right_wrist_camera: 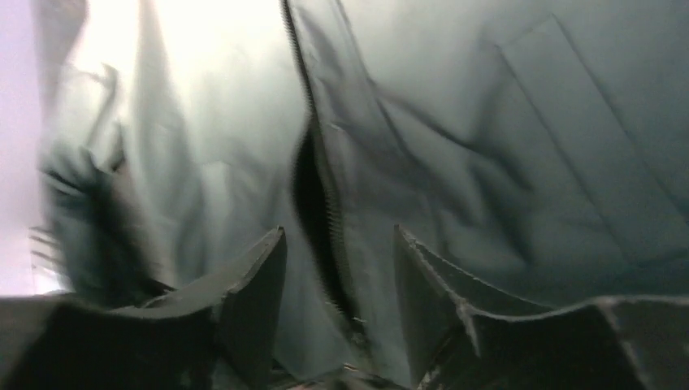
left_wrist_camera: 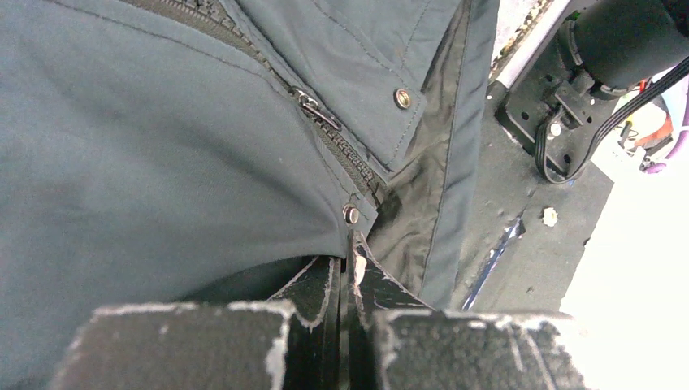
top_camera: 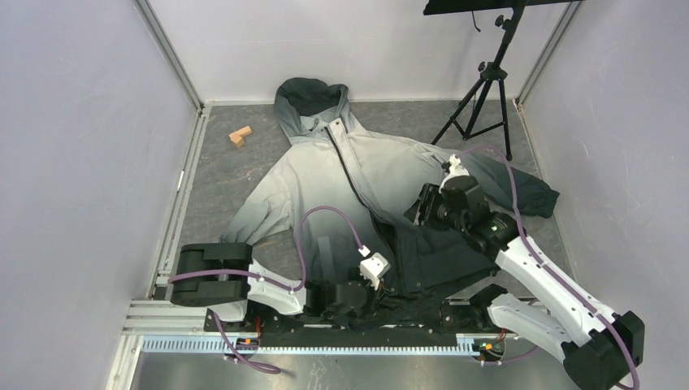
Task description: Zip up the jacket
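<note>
The jacket [top_camera: 357, 175] lies flat with its dark hood at the far end and its charcoal hem toward me. Its dark zipper [top_camera: 348, 175] runs down the centre front, and the lower front lies open. My left gripper [top_camera: 360, 299] is at the near hem. In the left wrist view it [left_wrist_camera: 349, 253] is shut on the hem just below a metal snap [left_wrist_camera: 351, 214], with the zipper slider [left_wrist_camera: 309, 106] further up. My right gripper [top_camera: 420, 213] is over the jacket's right front. In the right wrist view it [right_wrist_camera: 340, 244] is open, with the blurred zipper [right_wrist_camera: 321, 203] between its fingers.
A small wooden block [top_camera: 239, 136] lies on the table at the far left. A black tripod [top_camera: 486, 89] stands at the far right. Grey walls close in both sides. The right arm's base [left_wrist_camera: 569, 89] sits close beside the hem.
</note>
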Robot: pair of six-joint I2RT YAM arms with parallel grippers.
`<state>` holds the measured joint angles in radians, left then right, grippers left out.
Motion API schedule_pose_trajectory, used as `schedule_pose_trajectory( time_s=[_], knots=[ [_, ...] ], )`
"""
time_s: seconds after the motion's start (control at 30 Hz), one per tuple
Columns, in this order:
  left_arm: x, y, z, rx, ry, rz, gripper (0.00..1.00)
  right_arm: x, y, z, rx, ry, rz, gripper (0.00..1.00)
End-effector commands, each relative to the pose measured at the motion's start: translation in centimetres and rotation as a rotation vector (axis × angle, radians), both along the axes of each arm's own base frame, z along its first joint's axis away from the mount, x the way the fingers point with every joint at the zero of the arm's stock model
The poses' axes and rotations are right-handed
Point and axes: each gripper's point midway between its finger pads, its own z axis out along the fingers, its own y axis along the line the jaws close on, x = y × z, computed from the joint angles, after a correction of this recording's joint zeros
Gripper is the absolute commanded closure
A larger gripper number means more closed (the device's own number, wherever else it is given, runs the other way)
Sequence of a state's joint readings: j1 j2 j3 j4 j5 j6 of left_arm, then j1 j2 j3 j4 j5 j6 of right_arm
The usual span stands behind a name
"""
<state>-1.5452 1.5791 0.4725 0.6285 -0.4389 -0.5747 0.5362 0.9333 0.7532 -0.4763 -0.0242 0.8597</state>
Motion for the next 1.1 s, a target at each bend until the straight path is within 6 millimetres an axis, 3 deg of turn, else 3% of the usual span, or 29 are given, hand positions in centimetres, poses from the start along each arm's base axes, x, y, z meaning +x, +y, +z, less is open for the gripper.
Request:
schedule_pose_trajectory(
  time_s=[0.0,0.03,0.07,0.23,0.37,0.47,0.73,0.83,1.07],
  knots=[
    [1.3,0.6,1.5,-0.08,-0.029,0.053,0.98,-4.0,-3.9,-5.2,-0.391,-0.061,0.38,0.18],
    [1.5,0.8,1.5,-0.091,-0.024,0.062,0.98,-4.8,-3.8,-5.8,-0.384,-0.045,0.416,0.06],
    [1.8,1.1,1.4,-0.099,-0.017,0.072,0.98,-5.5,-3.5,-6.1,-0.357,-0.044,0.439,0.07],
    [2.3,1.7,1.1,-0.113,0.01,0.094,0.98,-8.0,-0.4,-6.0,-0.091,-0.07,0.477,0.15],
    [2.4,1.8,1.0,-0.122,0.019,0.098,0.98,-10.7,1.4,-8.3,0.069,0.044,0.532,0.26],
    [2.5,1.8,0.9,-0.128,0.027,0.097,0.98,-10.5,0.8,-9.5,0.021,0.029,0.525,0.43],
    [2.5,1.7,0.9,-0.128,0.033,0.087,0.98,-11.4,3.3,-8.9,0.084,-0.052,0.632,0.6],
    [2.5,1.6,0.9,-0.13,0.035,0.083,0.98,-11.3,4.0,-8.3,0.077,-0.08,0.642,0.61],
    [2.4,1.5,0.8,-0.131,0.039,0.078,0.98,-11.4,4.3,-9.5,0.031,-0.047,0.651,0.58]
  ],
)
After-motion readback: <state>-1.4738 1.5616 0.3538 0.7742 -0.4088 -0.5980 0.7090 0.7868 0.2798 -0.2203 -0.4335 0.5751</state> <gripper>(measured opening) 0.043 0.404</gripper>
